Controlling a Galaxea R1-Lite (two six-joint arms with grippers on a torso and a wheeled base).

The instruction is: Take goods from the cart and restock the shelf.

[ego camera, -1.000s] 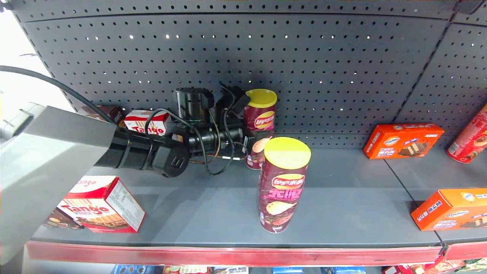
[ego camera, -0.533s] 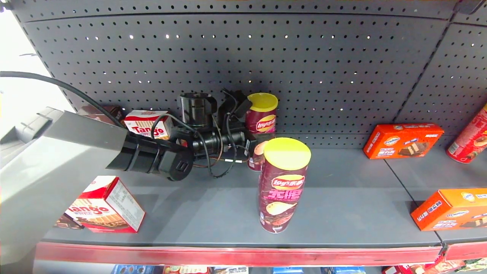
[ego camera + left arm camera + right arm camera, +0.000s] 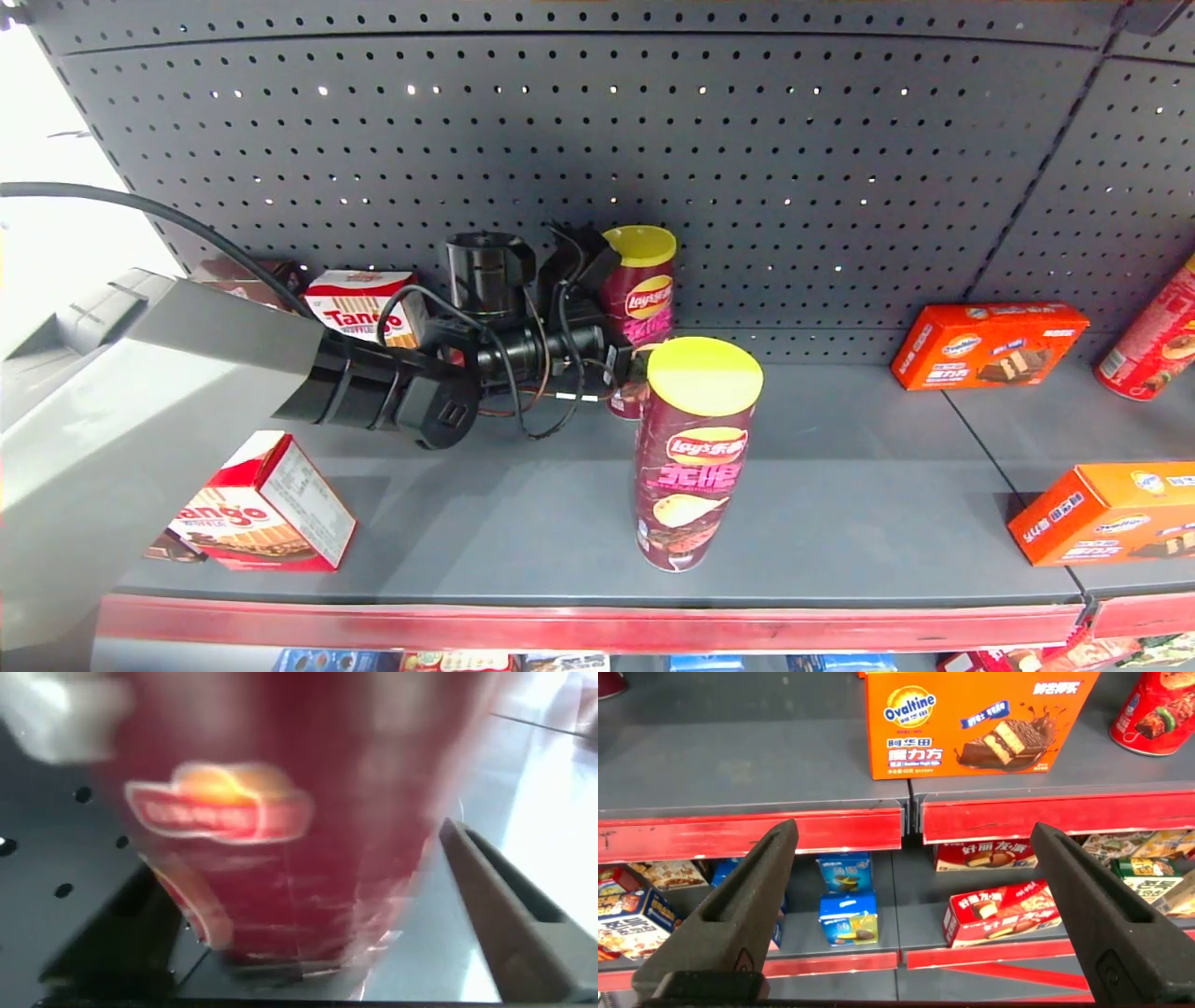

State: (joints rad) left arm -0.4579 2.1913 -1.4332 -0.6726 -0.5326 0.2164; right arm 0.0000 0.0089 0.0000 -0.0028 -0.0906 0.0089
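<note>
Maroon with a yellow lid, the rear chips can [image 3: 642, 291] is standing at the back of the grey shelf [image 3: 840, 504], just in front of the pegboard wall [image 3: 747, 187]. Its base is hiding behind the front chips can [image 3: 695, 457], so I cannot tell whether it is resting on the shelf. The left gripper [image 3: 624, 362] is reaching in from the left and is opening around the rear can's lower half. In the left wrist view the rear chips can [image 3: 280, 812] is sitting between the dark fingers [image 3: 495, 905].

The front can is standing upright nearer the red price strip [image 3: 597, 627], apart from the gripper. To the left, one red-and-white wafer box [image 3: 364, 303] is lying at the back beside the arm, and a second wafer box [image 3: 257, 504] is sitting at the shelf's front edge. To the right, an orange box [image 3: 990, 343] is lying near the back, another orange box [image 3: 1106, 513] nearer the front, and a red can [image 3: 1153, 345] is leaning at the far edge.

The right gripper [image 3: 915, 833] is hanging with its fingers spread wide, holding nothing, and is facing the shelf front below an orange box [image 3: 980, 723], with lower shelves of packaged goods [image 3: 1004, 915] beyond it.
</note>
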